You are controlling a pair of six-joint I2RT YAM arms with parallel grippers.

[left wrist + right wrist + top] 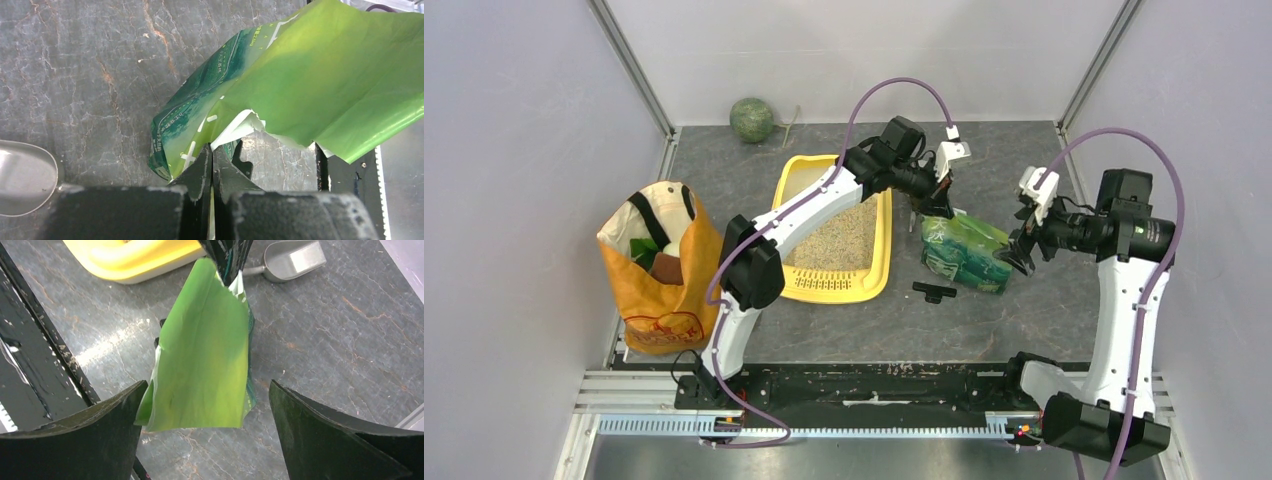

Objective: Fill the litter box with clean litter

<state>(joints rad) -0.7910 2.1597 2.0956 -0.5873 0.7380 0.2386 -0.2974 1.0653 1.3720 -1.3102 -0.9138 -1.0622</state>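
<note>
**A:** Pinching the green bag [320,75] at its open edge with the left gripper [213,150], jaws closed tight on the film. Straddling the bag's other end with the right gripper [207,385], jaws wide, holding nothing.

**B:** Risks?

**A:** Likely just a thin one-point pinch. Could slip or tear the film if lifted, then spill leftover granules on the table [1044,320]. Could crumple the bag if closing the right jaws off-centre. Might knock the grey scoop [290,260] just beyond on any swing.

**B:** Position and heading of the litter box [886,240]?

**A:** Flat on the table, just left of the bag. Long axis running near-far, far end tipped slightly right, slotted grille at the near end. Already carrying clean litter [839,240] across its floor, so probably close to done.
</note>
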